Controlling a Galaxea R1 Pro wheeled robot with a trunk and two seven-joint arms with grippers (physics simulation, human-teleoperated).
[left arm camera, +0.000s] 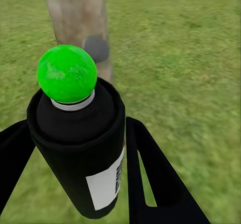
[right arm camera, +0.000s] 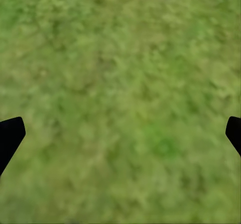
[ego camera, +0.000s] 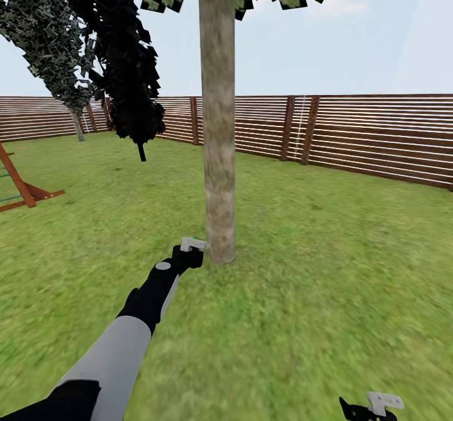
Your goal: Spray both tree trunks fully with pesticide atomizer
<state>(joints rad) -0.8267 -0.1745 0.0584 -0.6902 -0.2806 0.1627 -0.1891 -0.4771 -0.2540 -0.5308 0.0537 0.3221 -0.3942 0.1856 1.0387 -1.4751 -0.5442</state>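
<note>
the tree trunk (ego camera: 218,125) at the centre of the head view looked like rough, mottled grey-brown bark, matt throughout. the pesticide atomizer (left arm camera: 80,148) in the middle of the left wrist view had a smooth matt black body with a pale paper-like label and a glossy green cap, held between smooth black plastic-looking fingers (left arm camera: 155,179). the fence (ego camera: 377,138) across the right of the head view looked like brown slatted wood, and the lawn (ego camera: 327,282) a soft, blurry matt green.
</note>
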